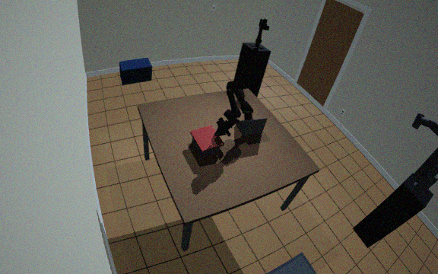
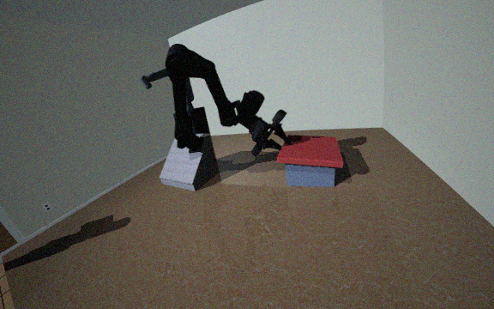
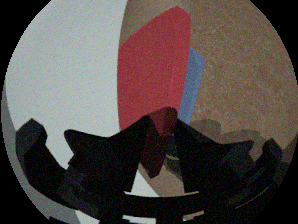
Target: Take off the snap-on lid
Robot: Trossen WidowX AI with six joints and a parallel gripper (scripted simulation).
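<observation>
The red lid point(image 1: 204, 136) point(image 2: 311, 150) point(image 3: 150, 65) lies over the blue storage box point(image 1: 204, 154) point(image 2: 310, 176) point(image 3: 195, 85), which stands on the table. In the exterior view the lid overhangs the box walls and slopes a little, its near right corner lower than its near left. Whether its far edges still touch the box rim is hidden. My gripper point(image 1: 219, 140) point(image 2: 284, 144) point(image 3: 161, 120) is shut on the lid's edge on the side facing the arm's base. One finger is above the lid and the other is at its underside, partly hidden.
The arm stands at a wedge-shaped block point(image 1: 252, 130) point(image 2: 180, 169) on the table point(image 1: 242, 179) point(image 2: 251, 240), beside the box. Black pedestals with arms point(image 1: 251, 68) point(image 1: 398, 209) stand off the table. A blue block point(image 1: 135, 72) is on the floor by the wall.
</observation>
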